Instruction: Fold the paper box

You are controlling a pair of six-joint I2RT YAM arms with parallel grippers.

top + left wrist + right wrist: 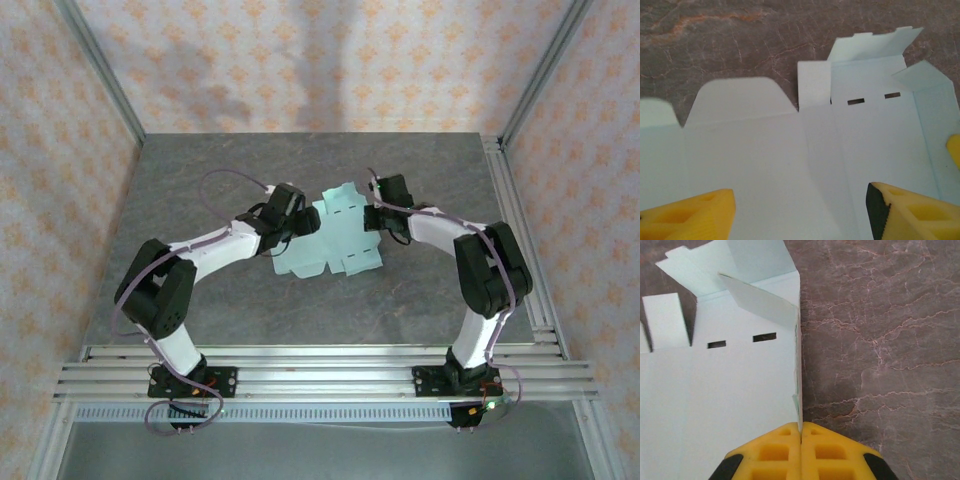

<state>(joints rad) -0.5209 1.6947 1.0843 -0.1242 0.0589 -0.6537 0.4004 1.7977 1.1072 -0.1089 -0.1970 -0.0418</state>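
Note:
The paper box (335, 238) is a pale mint die-cut sheet lying mostly flat at the table's middle, with flaps and small slots (856, 101). My left gripper (300, 222) hangs open over the sheet's left part; its yellow fingers (705, 212) stand wide apart above the flat card (765, 150), with nothing between them. My right gripper (372, 216) is shut (800, 429) on the sheet's right side panel (798, 340), which stands upright on edge. A corner flap (757, 300) leans inward at the far end.
The dark marbled table (200, 180) lies bare around the sheet and to the right of the pinched panel (880, 340). Aluminium frame rails (520, 230) run along the right side and the near edge. Patterned walls enclose the back and sides.

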